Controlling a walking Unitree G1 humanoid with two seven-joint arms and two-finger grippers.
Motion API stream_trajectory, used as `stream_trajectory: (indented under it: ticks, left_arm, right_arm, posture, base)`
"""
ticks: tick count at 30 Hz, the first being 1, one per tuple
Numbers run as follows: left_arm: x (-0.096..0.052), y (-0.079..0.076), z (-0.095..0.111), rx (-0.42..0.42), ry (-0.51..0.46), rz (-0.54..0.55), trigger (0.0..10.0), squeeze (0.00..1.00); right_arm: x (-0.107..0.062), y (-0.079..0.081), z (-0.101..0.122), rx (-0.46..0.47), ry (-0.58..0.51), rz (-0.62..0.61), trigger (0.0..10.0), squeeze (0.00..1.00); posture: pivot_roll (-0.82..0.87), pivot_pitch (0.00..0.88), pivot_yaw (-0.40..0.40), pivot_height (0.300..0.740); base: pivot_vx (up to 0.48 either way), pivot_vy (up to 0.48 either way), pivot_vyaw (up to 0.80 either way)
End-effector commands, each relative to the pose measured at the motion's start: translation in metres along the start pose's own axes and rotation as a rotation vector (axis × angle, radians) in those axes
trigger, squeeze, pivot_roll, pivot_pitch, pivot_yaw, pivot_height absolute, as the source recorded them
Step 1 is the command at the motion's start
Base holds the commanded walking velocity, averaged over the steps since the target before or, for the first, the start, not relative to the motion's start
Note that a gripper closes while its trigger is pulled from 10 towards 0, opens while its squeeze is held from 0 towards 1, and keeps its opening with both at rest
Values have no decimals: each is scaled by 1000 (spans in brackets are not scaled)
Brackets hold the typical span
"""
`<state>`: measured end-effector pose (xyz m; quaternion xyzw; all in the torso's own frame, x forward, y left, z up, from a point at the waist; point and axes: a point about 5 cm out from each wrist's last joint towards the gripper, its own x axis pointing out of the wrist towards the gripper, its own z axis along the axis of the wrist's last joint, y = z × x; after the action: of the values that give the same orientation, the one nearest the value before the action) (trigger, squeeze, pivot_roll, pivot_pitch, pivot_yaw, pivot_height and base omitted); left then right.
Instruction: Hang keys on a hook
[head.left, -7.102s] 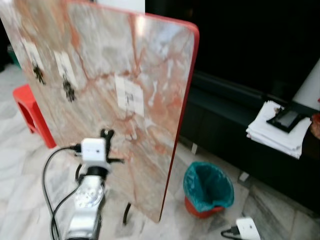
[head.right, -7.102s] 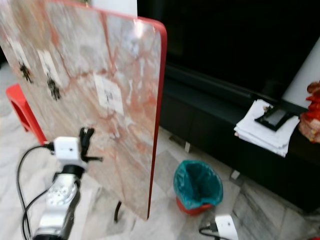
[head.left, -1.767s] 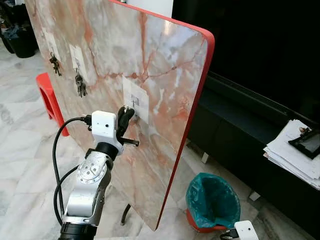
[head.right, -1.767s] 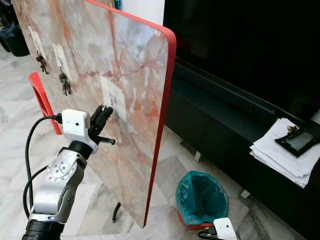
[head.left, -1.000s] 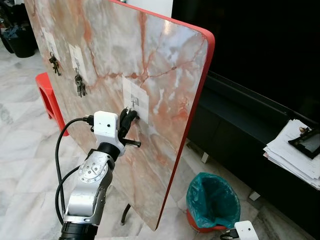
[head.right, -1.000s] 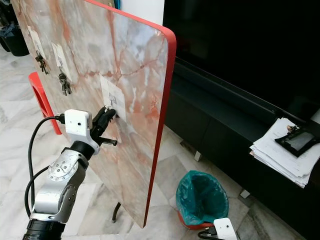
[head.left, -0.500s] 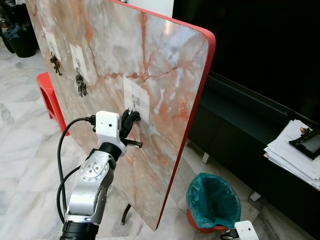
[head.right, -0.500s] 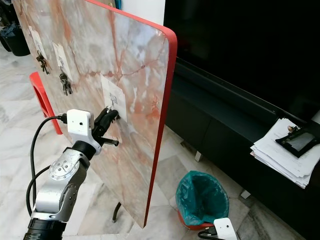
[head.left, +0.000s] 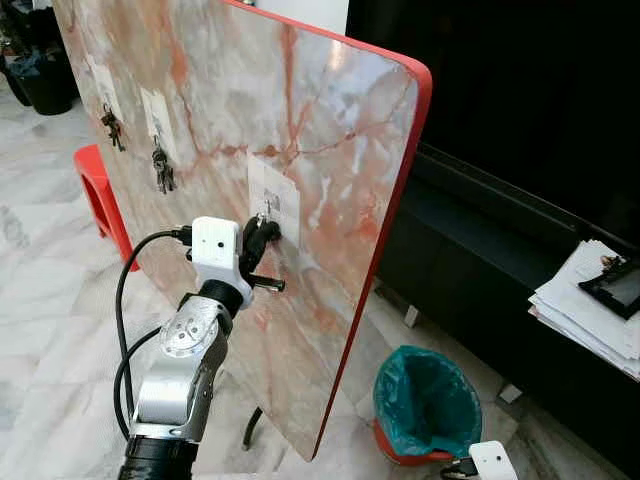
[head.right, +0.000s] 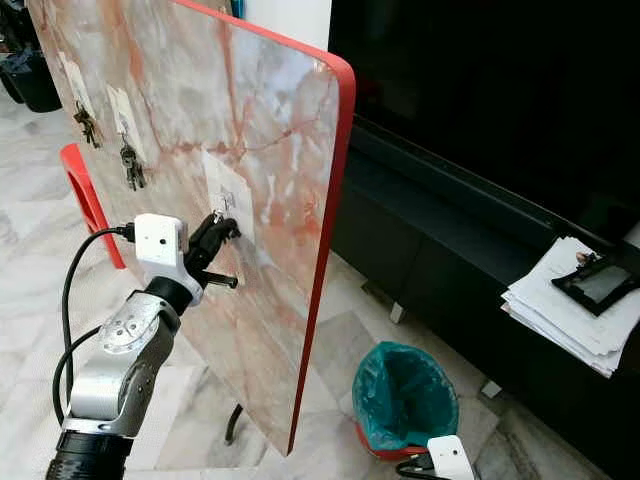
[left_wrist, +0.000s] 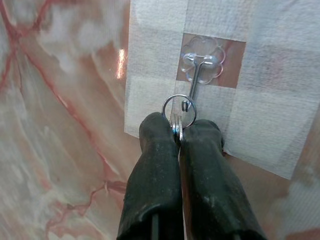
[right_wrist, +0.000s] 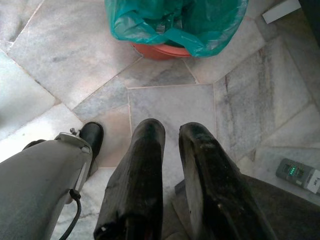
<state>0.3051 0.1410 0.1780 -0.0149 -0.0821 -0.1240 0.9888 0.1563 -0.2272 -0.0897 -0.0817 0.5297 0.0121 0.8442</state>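
A clear plastic hook (left_wrist: 202, 67) sits on a white patch (head.left: 272, 197) stuck to the upright marble board (head.left: 200, 80). My left gripper (left_wrist: 177, 125) is raised against the board and shut on a metal key ring (left_wrist: 165, 106). The ring lies over the hook's lower tip, just below the clear base. In the eye views the left gripper (head.left: 262, 228) touches the white patch. The keys below the ring are hidden by the fingers. My right gripper (right_wrist: 171, 131) hangs low over the floor, its fingers slightly apart and holding nothing.
Two other key bunches (head.left: 160, 172) (head.left: 112, 125) hang on hooks further left on the board. A red stool (head.left: 100, 195) stands behind it. A teal-lined bin (head.left: 428, 400) sits on the marble floor to the right, below a dark cabinet bearing stacked papers (head.left: 590, 310).
Over the last seconds my left gripper has risen and pressed closer to the white patch, bringing the key ring up onto the hook. The right arm has shifted a little sideways.
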Motion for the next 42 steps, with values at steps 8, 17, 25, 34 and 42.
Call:
stream_trajectory:
  ticks: [8,17,25,34,42]
  left_arm:
    - [4,-1,5,-13,-3,-6,10000,0]
    - [1,-3,0,14,17,-25,10000,67]
    - [-1,-3,-2,13,25,-29,10000,498]
    - [-2,-3,-4,17,32,-32,10000,690]
    - [-2,-3,-5,13,33,-30,10000,678]
  right_arm:
    - [0,-2,1,10,-2,-8,10000,0]
    - [0,-3,1,10,-2,-9,10000,0]
    - [0,-3,1,9,-2,-9,10000,0]
    - [0,-3,1,7,-1,-9,10000,0]
    - [0,-4,1,7,-1,-9,10000,0]
  posture:
    - [65,0,-82,740]
    - [65,0,-83,740]
    - [66,0,-85,740]
    - [64,0,-85,740]
    - [65,0,-86,740]
  base:
    - [0,0,0]
    - [0,0,0]
    - [0,0,0]
    - [0,0,0]
    - [0,0,0]
